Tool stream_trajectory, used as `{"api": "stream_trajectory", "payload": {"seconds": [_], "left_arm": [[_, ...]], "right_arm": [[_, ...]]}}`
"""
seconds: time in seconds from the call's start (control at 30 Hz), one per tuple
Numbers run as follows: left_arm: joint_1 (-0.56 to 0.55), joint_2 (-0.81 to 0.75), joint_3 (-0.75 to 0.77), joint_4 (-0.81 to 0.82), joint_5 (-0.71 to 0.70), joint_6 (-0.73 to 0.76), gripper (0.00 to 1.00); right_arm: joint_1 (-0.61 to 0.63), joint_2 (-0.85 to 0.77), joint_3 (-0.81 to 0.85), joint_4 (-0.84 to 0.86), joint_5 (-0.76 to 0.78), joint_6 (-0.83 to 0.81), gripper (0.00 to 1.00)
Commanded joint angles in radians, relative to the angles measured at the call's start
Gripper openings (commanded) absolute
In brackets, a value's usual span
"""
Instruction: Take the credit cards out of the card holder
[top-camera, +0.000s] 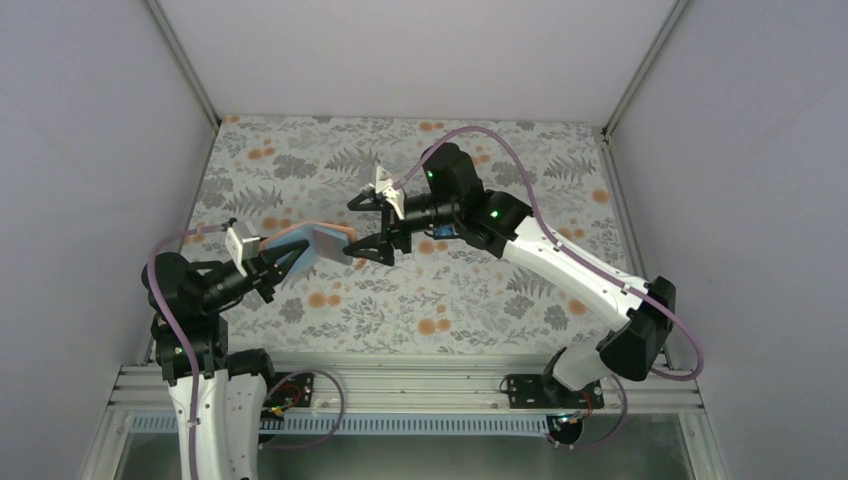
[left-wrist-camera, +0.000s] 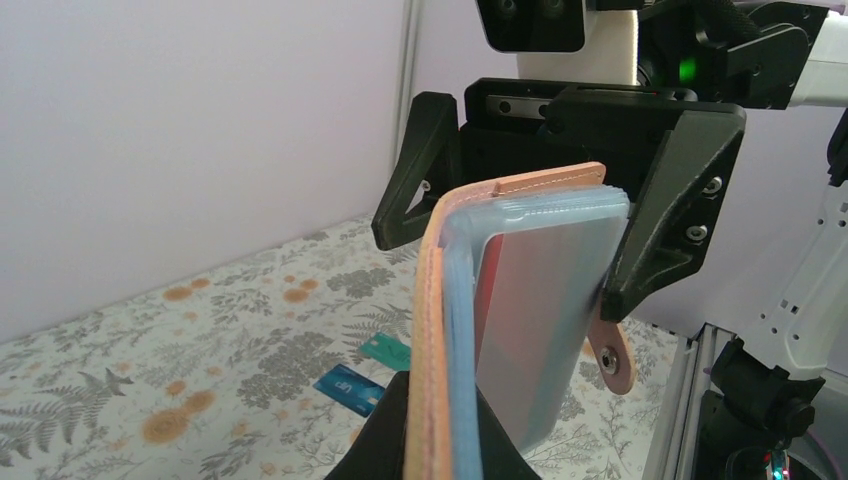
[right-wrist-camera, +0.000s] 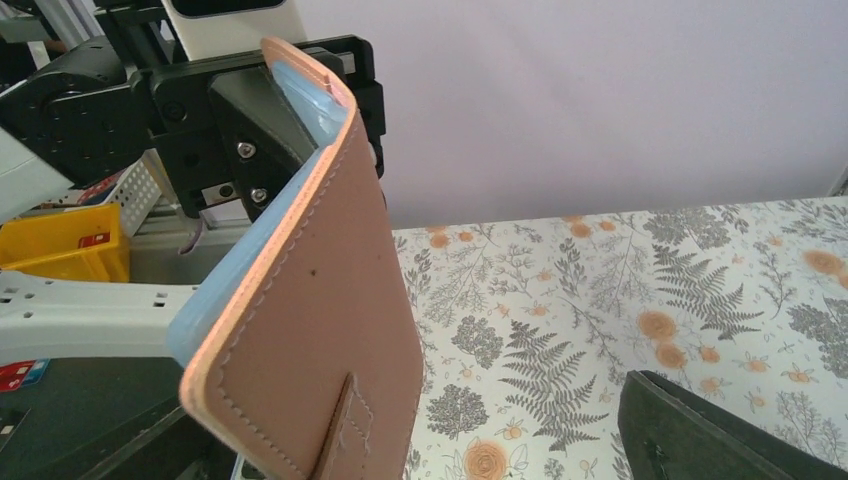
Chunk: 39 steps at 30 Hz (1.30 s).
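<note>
My left gripper (top-camera: 283, 262) (left-wrist-camera: 452, 425) is shut on the near end of the card holder (top-camera: 318, 243) (left-wrist-camera: 440, 330) and holds it up off the table, edge-on in the left wrist view. Its reddish-brown outside (right-wrist-camera: 330, 330) faces the right wrist camera. The light blue inside stands slightly open, and a red card (left-wrist-camera: 492, 290) sits between the sleeves. My right gripper (top-camera: 366, 226) (right-wrist-camera: 400, 455) is open and straddles the holder's far end, one finger (left-wrist-camera: 665, 220) against the sleeve edge, the other finger (left-wrist-camera: 420, 180) apart. A blue card (left-wrist-camera: 348, 390) and a teal green card (left-wrist-camera: 388, 351) lie flat on the table below.
The table has a floral cloth (top-camera: 470, 300) and is walled by white panels on the left, back and right. The holder's snap tab (left-wrist-camera: 610, 355) hangs by the right finger. A yellow bin (right-wrist-camera: 60, 245) stands off the table behind the left arm.
</note>
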Motion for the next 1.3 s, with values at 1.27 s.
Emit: {"api": "stream_trajectory", "payload": {"seconds": [1.27], "left_arm": [[0.003,-0.007,0.019,0.002,0.015,-0.01,0.02]], "right_arm": [[-0.015,-0.02,0.011,-0.01,0.091,-0.002,1.0]]}}
